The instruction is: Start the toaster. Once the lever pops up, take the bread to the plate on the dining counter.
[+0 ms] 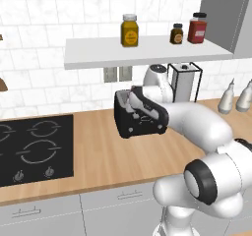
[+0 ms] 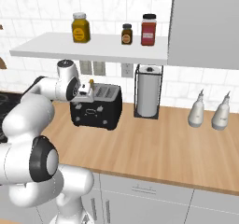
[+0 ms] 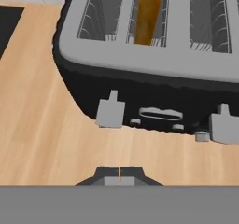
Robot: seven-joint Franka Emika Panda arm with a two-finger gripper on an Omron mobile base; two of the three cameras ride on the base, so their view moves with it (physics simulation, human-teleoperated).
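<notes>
Pincer (image 3: 120, 177) clenched empty before the toaster (image 3: 154, 85), whose slot holds the bread (image 3: 148, 14).

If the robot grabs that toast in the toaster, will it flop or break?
The toast stands straight up in its slot, so it's probably stiff, not floppy. It looks thin, so likely light and maybe crumbly if squeezed hard.

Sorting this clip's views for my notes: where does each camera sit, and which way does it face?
Left base view: behind the arm's left, facing the wall; toaster, hob, arm at lower right.
Right base view: behind its right, facing the same wall; arm at lower left, paper towel roll.
Hand view: on the hand, above the toaster's levers; shut gripper.
All share the toaster; the bread sits in a slot.
</notes>
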